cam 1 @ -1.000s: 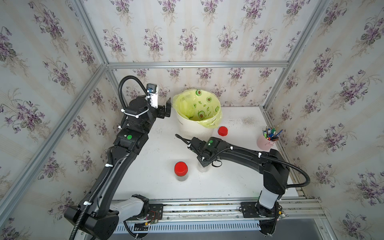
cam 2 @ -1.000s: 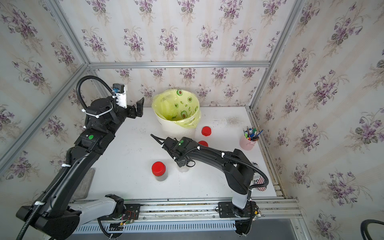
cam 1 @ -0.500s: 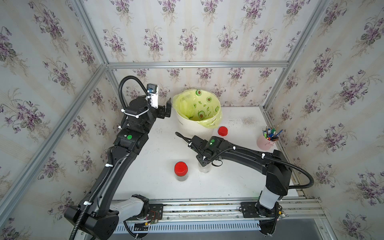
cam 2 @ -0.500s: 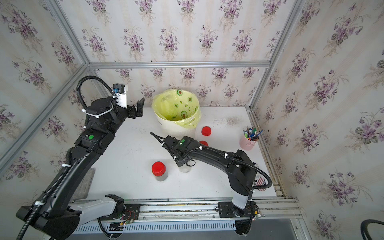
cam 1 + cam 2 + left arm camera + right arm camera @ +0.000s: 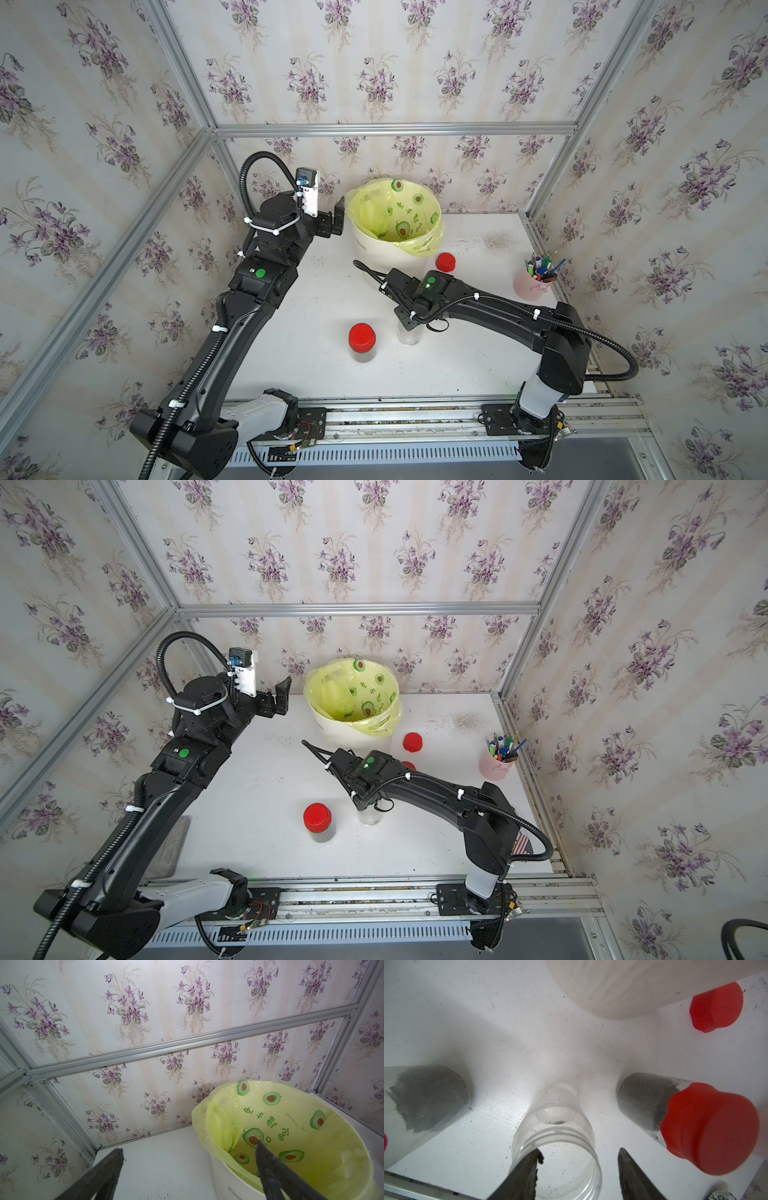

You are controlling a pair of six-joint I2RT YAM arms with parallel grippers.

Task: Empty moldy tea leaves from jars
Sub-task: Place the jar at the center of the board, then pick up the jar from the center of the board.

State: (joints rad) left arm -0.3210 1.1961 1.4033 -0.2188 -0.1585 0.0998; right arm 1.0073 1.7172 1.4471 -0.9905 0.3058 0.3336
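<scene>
Under right arm point(image 5: 478, 307), open jar point(image 5: 409, 334) half hidden, right tool point(image 5: 580, 1152) apart over it, left tool point(image 5: 189, 1146) apart

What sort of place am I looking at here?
Probably a robot test booth, not a home: wallpapered panels in an aluminium frame, a left arm and right arm mounted on a rail.

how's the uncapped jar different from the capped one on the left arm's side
The uncapped jar has a bare threaded mouth; the capped jar wears a red cap. The uncapped jar is nearly empty, only specks inside; the capped jar holds a dark mass of tea leaves. Both are small, clear and upright on the table.
</scene>
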